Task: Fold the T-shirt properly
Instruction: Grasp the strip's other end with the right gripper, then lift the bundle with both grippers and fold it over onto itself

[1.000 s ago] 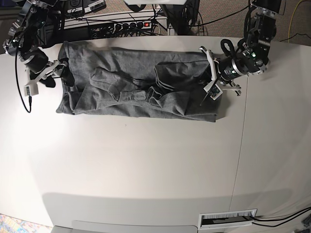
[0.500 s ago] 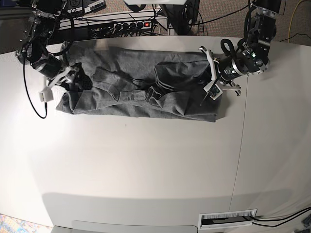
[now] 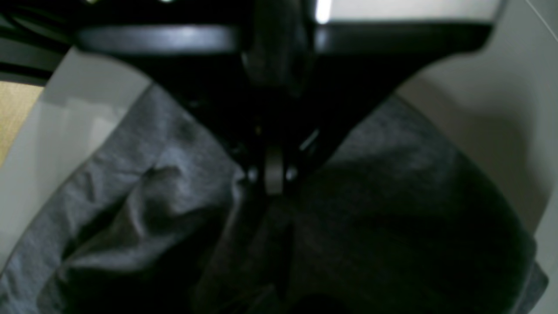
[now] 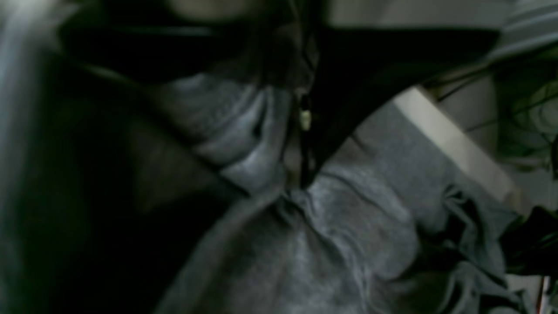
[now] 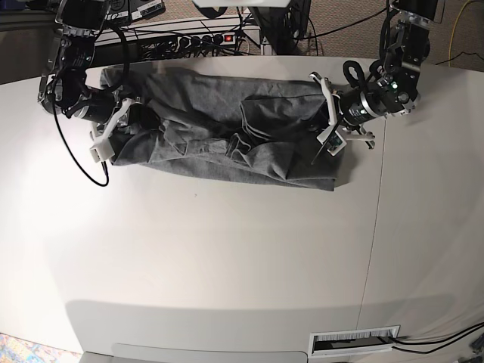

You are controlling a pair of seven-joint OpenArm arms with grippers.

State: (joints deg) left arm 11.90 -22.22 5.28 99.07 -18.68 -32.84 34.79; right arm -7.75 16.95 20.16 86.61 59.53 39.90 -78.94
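T-shirt cloth is pinched in both my pincers: my left pincer is clamped tight on its end, and my right pincer has closed on a bunched fold at the other end. Between them the grey shirt lies rumpled along the far edge of the white table.

The T-shirt lies bunched across the far part of the desk. Everything on the near side of the T-shirt is bare surface, wide enough for either arm to pass. Beyond the T-shirt's far edge, a power strip and tangled cables crowd the desk's edge (little clearance there). Both arms flank the T-shirt's ends, blocking sideways approach.
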